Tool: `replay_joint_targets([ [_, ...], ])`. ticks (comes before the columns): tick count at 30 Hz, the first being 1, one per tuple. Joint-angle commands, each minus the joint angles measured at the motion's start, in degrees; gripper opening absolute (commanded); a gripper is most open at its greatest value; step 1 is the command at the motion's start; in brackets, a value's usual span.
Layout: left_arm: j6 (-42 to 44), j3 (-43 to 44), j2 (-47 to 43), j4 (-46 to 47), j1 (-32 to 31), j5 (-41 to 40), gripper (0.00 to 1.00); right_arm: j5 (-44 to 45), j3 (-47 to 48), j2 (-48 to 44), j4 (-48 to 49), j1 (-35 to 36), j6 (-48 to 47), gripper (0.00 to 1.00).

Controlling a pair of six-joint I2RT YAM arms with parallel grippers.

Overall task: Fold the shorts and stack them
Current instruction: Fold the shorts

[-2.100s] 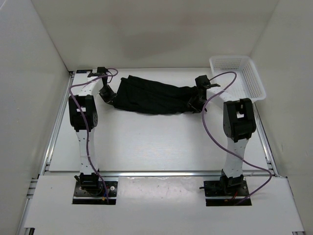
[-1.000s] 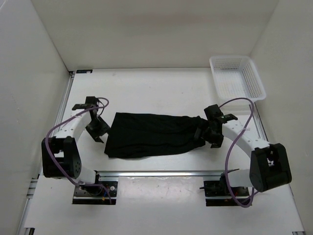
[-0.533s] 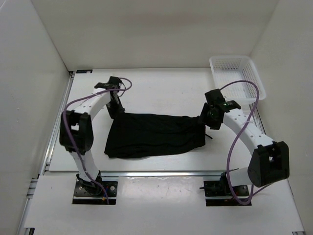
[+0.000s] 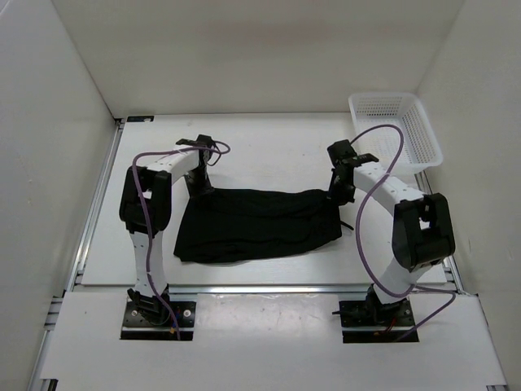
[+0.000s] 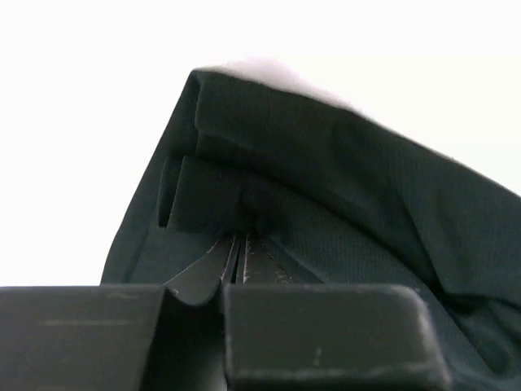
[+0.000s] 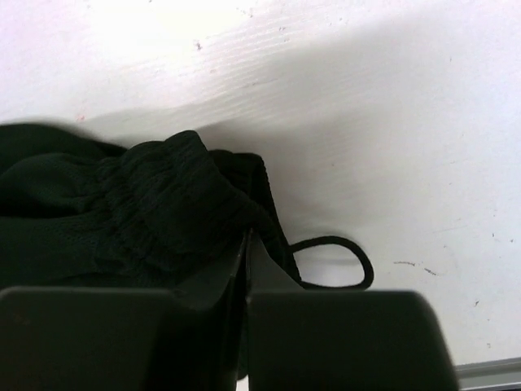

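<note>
1. Left gripper (image 4: 198, 187): clenched on the far-left corner of the shorts (image 4: 256, 224). In the left wrist view the fingers (image 5: 244, 248) pinch several stacked hem layers.
2. The shorts lie flat as a wide black band across the middle of the table (image 4: 244, 147), between the two arms and nearer the front rail than the back wall.
3. Right gripper (image 4: 340, 192): shut just above the bunched waistband at the far-right corner. A drawstring loop (image 6: 330, 239) lies on the table just beside it.
4. White mesh basket (image 4: 429, 130): far-right corner, well apart from the cloth.
5. Step in hand, as I read it: the far-left corner is gripped and the far-right one is yet to be, before both are folded toward the near edge.
6. To do it well:
   - raise both corners together and level;
   - keep the cloth taut between them, so that no crease forms;
   - lay the far edge squarely on the near edge;
   - watch that no layer slips out of the left pinch.
7. Views compared:
   - the top view gives the whole outline and both arms, but not the grips;
   - the left wrist view shows the layer count;
   - the right wrist view (image 6: 247, 244) shows the waistband gathers and the stray loop.
</note>
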Motion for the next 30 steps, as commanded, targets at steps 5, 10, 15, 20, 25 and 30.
replay_joint_targets([
  [5,-0.9,2.5,-0.9,-0.4,0.0,-4.4,0.1,1.8,4.5,4.6,1.0,-1.4,-1.7,0.0],
  [10,-2.1,2.5,-4.4,-0.9,0.6,-6.2,0.1,2.3,4.5,0.7,-0.8,-1.4,-2.2,0.06],
  [15,-2.1,4.4,-7.2,-1.5,2.5,-6.7,0.1,3.3,4.0,-7.0,-3.2,-1.4,-2.2,0.45],
  [20,-1.6,9.1,-7.7,-3.3,3.6,-5.3,0.1,2.0,1.8,-13.8,-4.3,-0.2,-1.6,0.76],
  [25,-1.6,13.3,-4.3,-4.8,4.2,-4.1,0.1,-1.2,1.8,-13.7,-3.7,3.4,0.6,0.29],
  [30,-0.3,20.2,1.0,-6.7,4.8,-1.6,0.1,-3.7,5.3,-7.3,-1.1,6.5,1.6,0.07],
])
